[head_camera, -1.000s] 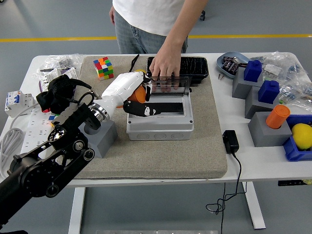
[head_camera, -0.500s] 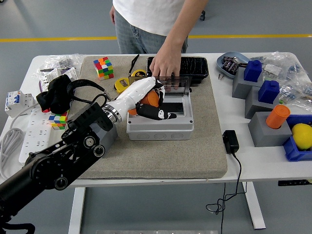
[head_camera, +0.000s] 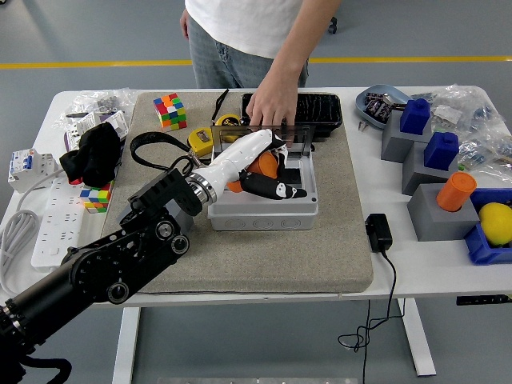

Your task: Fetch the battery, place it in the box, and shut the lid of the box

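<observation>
Left robot hand (head_camera: pixel 258 170), white-shelled with black fingers, grips an orange cylindrical battery (head_camera: pixel 264 166) over the open grey plastic box (head_camera: pixel 262 204) on the beige mat (head_camera: pixel 264 256). Person's hand (head_camera: pixel 270 108) holds the transparent hinged lid (head_camera: pixel 294 138) upright.

box (head_camera: pixel 264 204) opening: blocked by left hand (head_camera: pixel 268 172) holding battery (head_camera: pixel 262 166) over it | far side: person's hand (head_camera: pixel 272 108) on raised lid (head_camera: pixel 292 140), black tray (head_camera: pixel 316 108) just behind | left: tape measure (head_camera: pixel 202 138), cube (head_camera: pixel 169 110) | right and near mat (head_camera: pixel 336 240): bare | charger (head_camera: pixel 378 232) at mat's right edge
</observation>
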`<action>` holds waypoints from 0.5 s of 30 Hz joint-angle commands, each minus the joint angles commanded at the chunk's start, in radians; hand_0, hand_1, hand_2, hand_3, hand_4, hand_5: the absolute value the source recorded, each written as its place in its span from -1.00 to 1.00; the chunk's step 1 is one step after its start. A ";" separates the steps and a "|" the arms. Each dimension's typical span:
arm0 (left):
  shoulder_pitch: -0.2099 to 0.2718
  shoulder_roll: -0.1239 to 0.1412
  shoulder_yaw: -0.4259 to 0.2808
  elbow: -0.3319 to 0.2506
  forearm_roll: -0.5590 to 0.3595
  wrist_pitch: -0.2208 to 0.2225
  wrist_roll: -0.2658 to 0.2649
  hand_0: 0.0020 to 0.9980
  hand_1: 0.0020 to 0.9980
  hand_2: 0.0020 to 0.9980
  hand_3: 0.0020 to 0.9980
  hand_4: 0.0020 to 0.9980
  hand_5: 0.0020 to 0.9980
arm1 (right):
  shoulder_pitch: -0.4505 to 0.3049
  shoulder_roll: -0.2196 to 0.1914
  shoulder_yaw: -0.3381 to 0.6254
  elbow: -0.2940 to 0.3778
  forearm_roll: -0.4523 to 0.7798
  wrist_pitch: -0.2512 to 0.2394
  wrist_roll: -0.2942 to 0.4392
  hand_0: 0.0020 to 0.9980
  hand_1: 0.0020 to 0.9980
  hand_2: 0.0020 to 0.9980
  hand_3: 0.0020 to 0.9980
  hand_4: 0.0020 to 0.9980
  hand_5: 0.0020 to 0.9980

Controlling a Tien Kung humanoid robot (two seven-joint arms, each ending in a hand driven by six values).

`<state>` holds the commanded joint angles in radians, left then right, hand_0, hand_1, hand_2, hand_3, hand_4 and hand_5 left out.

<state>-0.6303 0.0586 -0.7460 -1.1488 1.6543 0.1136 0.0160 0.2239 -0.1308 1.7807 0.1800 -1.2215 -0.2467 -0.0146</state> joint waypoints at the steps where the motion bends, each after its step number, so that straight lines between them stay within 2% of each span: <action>1: -0.003 -0.003 0.002 0.007 -0.001 0.001 -0.003 -0.99 -1.00 -1.00 -1.00 0.95 -0.33 | 0.000 0.000 -0.001 0.000 0.000 0.000 0.000 0.66 0.58 0.53 0.61 1.00 1.00; 8: -0.031 -0.039 0.006 0.112 0.010 0.026 -0.033 -0.99 -1.00 -1.00 -1.00 0.95 -0.31 | -0.001 -0.002 -0.008 0.000 0.000 -0.001 -0.002 0.66 0.58 0.53 0.61 1.00 1.00; 15: -0.042 -0.059 -0.001 0.183 0.036 0.049 -0.050 -0.99 -1.00 -1.00 -1.00 0.95 -0.29 | -0.002 -0.002 -0.017 0.000 0.002 -0.003 -0.003 0.66 0.58 0.53 0.61 1.00 1.00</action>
<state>-0.6728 0.0000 -0.7471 -0.9659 1.6899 0.1627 -0.0344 0.2223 -0.1331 1.7638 0.1800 -1.2192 -0.2495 -0.0178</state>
